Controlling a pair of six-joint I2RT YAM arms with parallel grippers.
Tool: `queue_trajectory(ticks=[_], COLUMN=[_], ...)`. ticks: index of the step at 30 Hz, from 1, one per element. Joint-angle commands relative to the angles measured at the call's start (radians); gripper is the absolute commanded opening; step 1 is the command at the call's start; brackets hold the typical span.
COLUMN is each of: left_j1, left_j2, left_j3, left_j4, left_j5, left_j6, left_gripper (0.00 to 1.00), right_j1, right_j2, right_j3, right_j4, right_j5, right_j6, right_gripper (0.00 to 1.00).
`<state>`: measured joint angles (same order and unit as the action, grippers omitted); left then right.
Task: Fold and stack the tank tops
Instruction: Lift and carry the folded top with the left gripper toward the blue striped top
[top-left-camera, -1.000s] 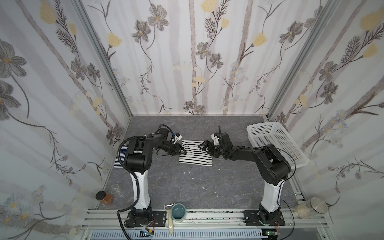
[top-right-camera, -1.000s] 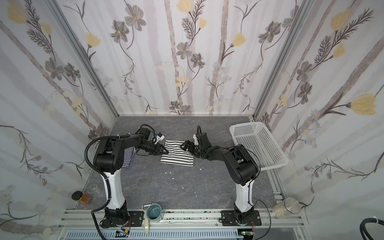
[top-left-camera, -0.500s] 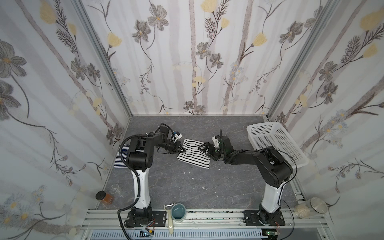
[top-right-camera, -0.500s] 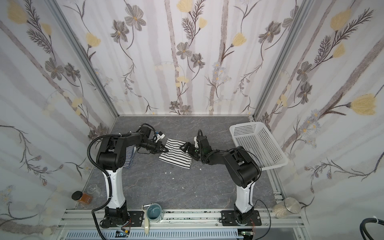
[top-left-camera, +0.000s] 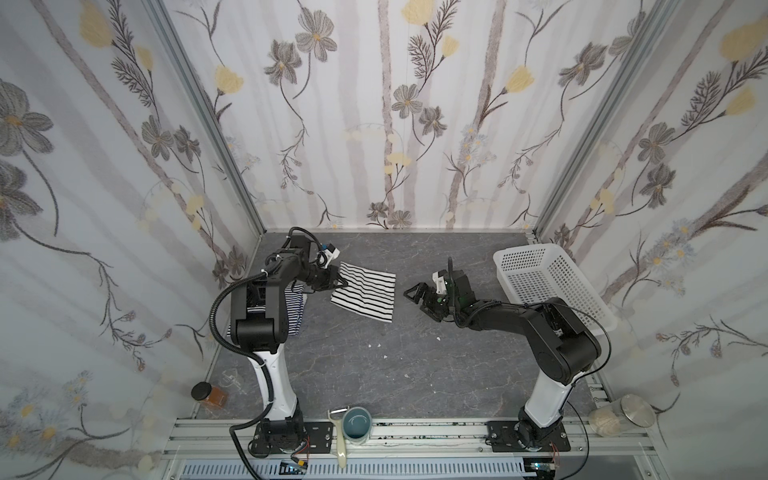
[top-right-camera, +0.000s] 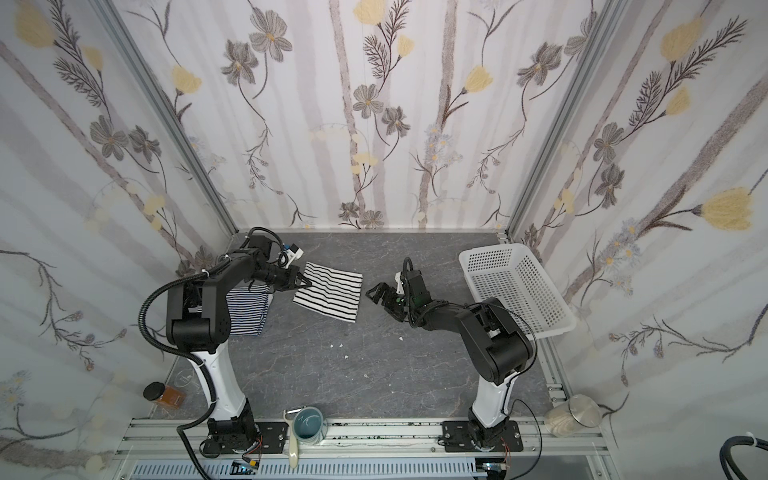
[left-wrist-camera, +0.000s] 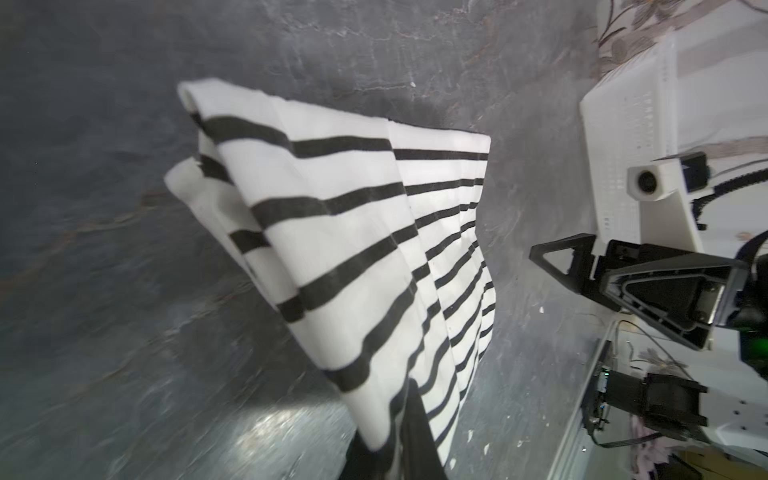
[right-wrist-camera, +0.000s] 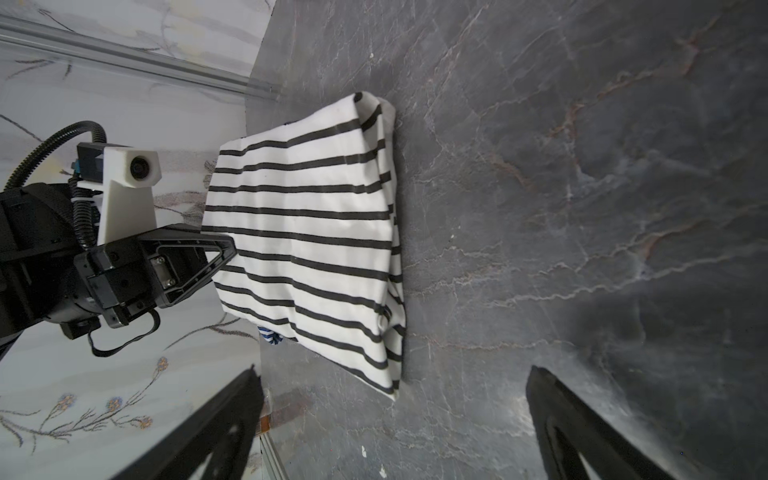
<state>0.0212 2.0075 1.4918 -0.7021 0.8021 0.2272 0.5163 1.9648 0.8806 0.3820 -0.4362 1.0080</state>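
Pinched one edge of the folded black-striped top (top-left-camera: 365, 291) in the left claw (top-left-camera: 338, 284), pressed tight on the cloth. Held that edge a little off the table (top-left-camera: 374, 365), with the rest lying near the middle; from the left wrist, looked like a sagging fan of layers. Held the right claw (top-left-camera: 411, 291) spread wide and empty, just beside the opposite edge of the same top, touching nothing. Found the navy-striped top (top-right-camera: 249, 309) folded on the table just to the left, half hidden under the left arm and apart from the first.

Could not tell how many layers sat in the pinch. If only the upper ones, risked peeling the fold open on any pull and leaving the lower layers behind. With one side gripped and the other free, risked dragging the loose edge over the table, twisting the bundle and spoiling its square shape. Risked a crooked landing on the navy-striped top, or nudging that pile askew with the arm hanging right above it. Risked losing soft knit from so small a bite under its own weight. Saw little danger from the basket (top-left-camera: 552, 282), well apart on the right.
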Motion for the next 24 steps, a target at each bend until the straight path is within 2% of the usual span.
queue_trajectory(ticks=[1, 4, 11, 17, 24], left_j1=[0.03, 0.076, 0.166, 0.201, 0.255], left_j2=[-0.04, -0.077, -0.172, -0.241, -0.254], left_j3=[0.023, 0.037, 0.107, 0.119, 0.184], left_j4=[-0.149, -0.212, -0.398, -0.434, -0.487], left_j5=[-0.19, -0.279, -0.332, -0.478, -0.518], left_j6=[0.163, 0.247, 0.404, 0.459, 0.502], left_gripper=[0.0, 0.0, 0.0, 0.0, 0.0], right_j1=[-0.001, 0.0, 0.004, 0.004, 0.005], right_j2=[0.011, 0.025, 0.062, 0.064, 0.069], right_j3=[0.011, 0.018, 0.036, 0.046, 0.063], right_j4=[0.005, 0.013, 0.025, 0.025, 0.012], right_j5=[0.001, -0.007, -0.017, -0.024, -0.026], right_j6=[-0.007, -0.005, -0.001, 0.006, -0.006], right_gripper=[1.0, 1.0, 1.0, 1.0, 0.99])
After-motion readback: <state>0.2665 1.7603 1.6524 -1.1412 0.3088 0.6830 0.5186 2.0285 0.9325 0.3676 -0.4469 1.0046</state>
